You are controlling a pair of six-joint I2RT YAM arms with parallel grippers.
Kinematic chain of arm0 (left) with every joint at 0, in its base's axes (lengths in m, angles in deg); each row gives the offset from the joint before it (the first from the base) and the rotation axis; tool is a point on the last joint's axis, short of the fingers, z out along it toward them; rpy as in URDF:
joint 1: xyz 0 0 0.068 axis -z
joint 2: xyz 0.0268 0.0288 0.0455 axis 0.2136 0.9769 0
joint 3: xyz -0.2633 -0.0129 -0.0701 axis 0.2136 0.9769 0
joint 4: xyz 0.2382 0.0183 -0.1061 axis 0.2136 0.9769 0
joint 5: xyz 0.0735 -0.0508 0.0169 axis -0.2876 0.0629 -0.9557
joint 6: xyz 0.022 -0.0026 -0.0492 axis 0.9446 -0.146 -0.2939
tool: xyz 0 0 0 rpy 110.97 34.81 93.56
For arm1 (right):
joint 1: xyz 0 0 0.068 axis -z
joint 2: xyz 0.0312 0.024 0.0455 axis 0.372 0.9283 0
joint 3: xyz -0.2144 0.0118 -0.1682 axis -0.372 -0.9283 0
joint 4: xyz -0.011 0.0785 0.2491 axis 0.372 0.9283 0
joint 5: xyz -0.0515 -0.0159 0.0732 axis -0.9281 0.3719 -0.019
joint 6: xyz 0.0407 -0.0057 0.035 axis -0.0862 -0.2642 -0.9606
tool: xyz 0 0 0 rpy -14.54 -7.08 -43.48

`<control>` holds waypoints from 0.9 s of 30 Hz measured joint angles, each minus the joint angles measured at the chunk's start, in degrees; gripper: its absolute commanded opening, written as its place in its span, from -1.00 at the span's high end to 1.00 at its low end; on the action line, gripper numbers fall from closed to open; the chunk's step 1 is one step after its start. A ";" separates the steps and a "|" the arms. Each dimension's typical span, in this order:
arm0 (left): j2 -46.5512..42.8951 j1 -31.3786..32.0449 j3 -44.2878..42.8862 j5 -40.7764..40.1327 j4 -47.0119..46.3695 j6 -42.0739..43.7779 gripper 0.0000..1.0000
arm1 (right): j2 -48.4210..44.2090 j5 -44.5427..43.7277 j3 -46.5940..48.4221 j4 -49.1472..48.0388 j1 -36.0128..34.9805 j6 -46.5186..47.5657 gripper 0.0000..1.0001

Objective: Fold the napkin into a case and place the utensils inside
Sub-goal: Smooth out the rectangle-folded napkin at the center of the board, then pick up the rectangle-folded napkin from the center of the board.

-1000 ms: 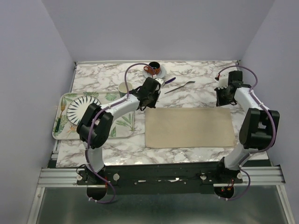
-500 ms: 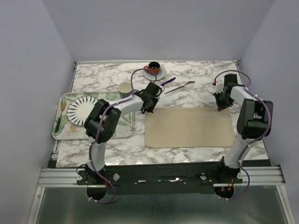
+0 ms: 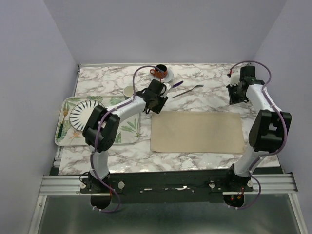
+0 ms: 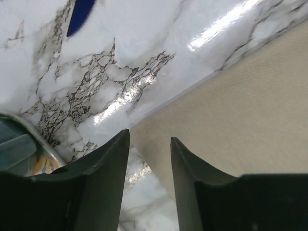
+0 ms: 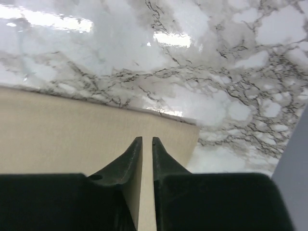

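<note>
The napkin (image 3: 197, 132) lies flat. Its far-left corner sits below the left gripper (image 4: 149, 139), jaws spread and empty. Its far-right corner sits below the right gripper (image 5: 147, 140), jaws barely parted. Both arms reach forward, pointing down.

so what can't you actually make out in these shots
Purple knife: left wrist view, cut off by the top edge; only one end shows.
Cream cup: top view, partly behind the left arm.
Small shapes at the tray's left edge: top view, too small to name.
</note>
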 measured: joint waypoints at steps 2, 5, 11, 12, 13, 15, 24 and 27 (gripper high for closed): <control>-3.41 -0.11 0.83 1.90 0.37 -1.62 -0.17 | -4.22 1.11 0.00 1.66 0.22 -0.48 0.20; -10.88 0.07 3.37 3.87 0.79 -5.57 -0.21 | -10.36 3.21 -0.61 3.39 1.22 -1.07 0.18; -25.55 0.55 16.06 5.73 -0.61 -15.58 -0.29 | -17.09 9.99 -6.71 7.78 4.87 0.39 0.17; -27.17 0.55 18.75 6.47 -0.59 -16.48 -0.29 | -17.55 11.23 -7.82 8.52 4.92 0.79 0.16; -28.50 0.55 20.90 6.97 -0.79 -17.14 -0.30 | -18.08 12.96 -8.92 9.62 4.66 1.01 0.13; -30.67 0.55 24.48 7.72 -0.61 -18.36 -0.30 | -19.61 14.91 -10.84 10.82 2.32 0.68 0.01; -36.87 -2.89 30.01 10.10 -0.52 -20.55 -0.31 | -22.58 13.62 -16.50 9.09 -4.15 -3.06 -0.14; -36.94 -5.07 31.30 11.69 -1.33 -21.86 -0.32 | -21.99 13.57 -18.47 8.92 -5.20 -4.28 -0.30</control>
